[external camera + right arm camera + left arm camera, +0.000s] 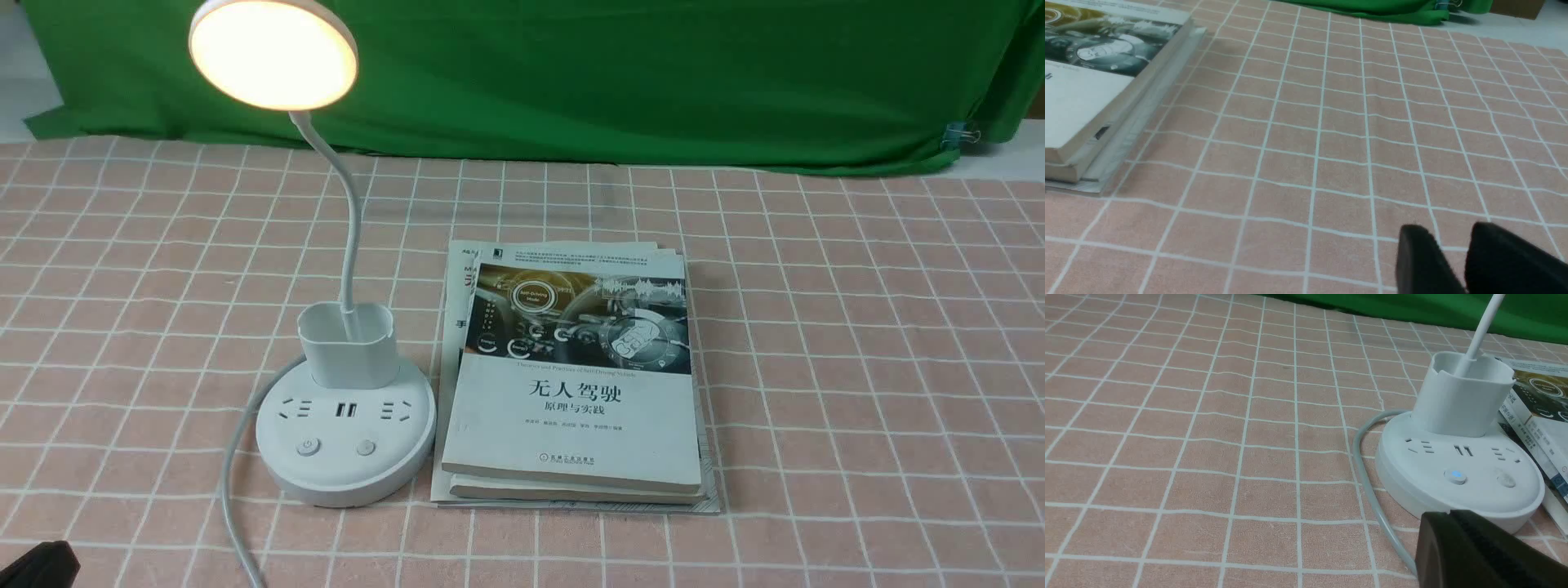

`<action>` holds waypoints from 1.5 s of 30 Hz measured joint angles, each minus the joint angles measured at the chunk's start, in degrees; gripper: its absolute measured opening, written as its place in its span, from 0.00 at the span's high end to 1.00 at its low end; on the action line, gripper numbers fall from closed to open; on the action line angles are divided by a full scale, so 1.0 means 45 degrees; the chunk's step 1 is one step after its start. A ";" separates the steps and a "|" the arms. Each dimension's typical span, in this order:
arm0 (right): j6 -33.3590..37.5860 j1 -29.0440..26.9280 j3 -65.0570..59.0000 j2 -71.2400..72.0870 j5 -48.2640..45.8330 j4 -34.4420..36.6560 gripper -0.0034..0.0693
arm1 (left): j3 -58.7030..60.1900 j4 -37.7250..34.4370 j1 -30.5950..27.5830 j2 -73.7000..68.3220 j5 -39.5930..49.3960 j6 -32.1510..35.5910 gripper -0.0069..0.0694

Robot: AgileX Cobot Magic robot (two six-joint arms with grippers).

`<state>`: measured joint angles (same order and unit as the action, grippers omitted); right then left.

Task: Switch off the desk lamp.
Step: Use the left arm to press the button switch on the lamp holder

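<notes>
The desk lamp stands left of centre in the front view. Its round disc head (pixel 273 53) glows warm. A thin neck drops into the cup-shaped holder (pixel 347 343) on the round base (pixel 347 469), which bears sockets and two buttons (pixel 308 447). In the left wrist view the base (pixel 1478 498) is on the right, and the nearer button (pixel 1455 476) shows a blue light. My left gripper (pixel 1449 514) is shut and empty, well away from the base, to its front left; only its dark tip (pixel 37 567) shows in the front view. My right gripper (pixel 1449 228) hovers over bare cloth, its jaws a narrow gap apart and empty.
A stack of books (pixel 571 384) lies right beside the lamp base and shows in the right wrist view (pixel 1090 102). The lamp's grey cable (pixel 1372 498) curves round the base's left side toward the table's front edge. A pink checked cloth (pixel 857 367) covers the table, with a green backdrop (pixel 653 73) behind.
</notes>
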<state>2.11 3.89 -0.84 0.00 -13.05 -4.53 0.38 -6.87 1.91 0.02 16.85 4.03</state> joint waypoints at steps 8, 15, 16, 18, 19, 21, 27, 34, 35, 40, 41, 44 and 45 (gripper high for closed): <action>0.0000 0.0000 0.0000 0.0000 0.0000 0.0000 0.62 | 0.0000 0.0000 0.0000 0.0000 0.0000 0.0000 0.91; 0.0000 0.0000 0.0000 0.0000 0.0000 0.0000 0.62 | 0.0000 0.0000 0.0000 0.0000 0.0000 0.0000 0.91; 0.0000 0.0000 0.0000 0.0000 0.0000 0.0000 0.62 | 0.0000 0.0000 0.0000 0.0000 0.0000 0.0000 0.91; 0.0000 0.0000 0.0000 0.0000 0.0000 0.0000 0.62 | 0.0000 0.0000 0.0000 0.0000 0.0000 0.0000 0.91; 0.0000 0.0000 0.0000 0.0000 0.0000 0.0000 0.62 | 0.0000 0.0000 0.0000 0.0000 0.0000 0.0000 0.91; 0.0000 0.0000 0.0000 0.0000 0.0000 0.0000 0.62 | 0.0000 0.0151 0.0000 0.0000 -0.0012 0.0000 0.91; 0.0000 0.0000 0.0000 0.0000 0.0000 0.0000 0.62 | 0.0000 -0.2066 0.0000 0.0000 -0.1628 -0.1129 0.91; 0.0000 0.0000 0.0000 0.0000 0.0000 0.0000 0.62 | 0.0000 -0.6423 0.0000 0.0000 -0.4667 -0.2108 0.91; 0.0000 0.0000 0.0000 0.0000 0.0000 0.0000 0.62 | 0.0000 -0.6475 0.0000 0.0000 -0.4661 -0.2108 0.91; 0.0000 0.0000 0.0000 0.0000 0.0000 0.0000 0.62 | -0.2305 -0.5148 0.0000 -0.1424 -0.1236 -0.1790 0.91; 0.0000 0.0000 0.0000 0.0000 0.0000 0.0000 0.62 | -0.3143 -0.4478 0.0000 -0.2132 -0.0289 -0.1698 0.91; 0.0000 0.0000 0.0000 0.0000 0.0000 0.0000 0.62 | -0.5368 -0.2820 0.0000 -0.4428 0.2326 -0.1636 0.91; 0.0000 0.0000 0.0000 0.0000 0.0000 0.0000 0.62 | -0.6173 -0.2286 0.0000 -0.5418 0.3353 -0.1558 0.91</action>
<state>2.11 3.89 -0.84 0.00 -13.05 -4.53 -27.40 -17.16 1.91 -24.36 31.93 -2.98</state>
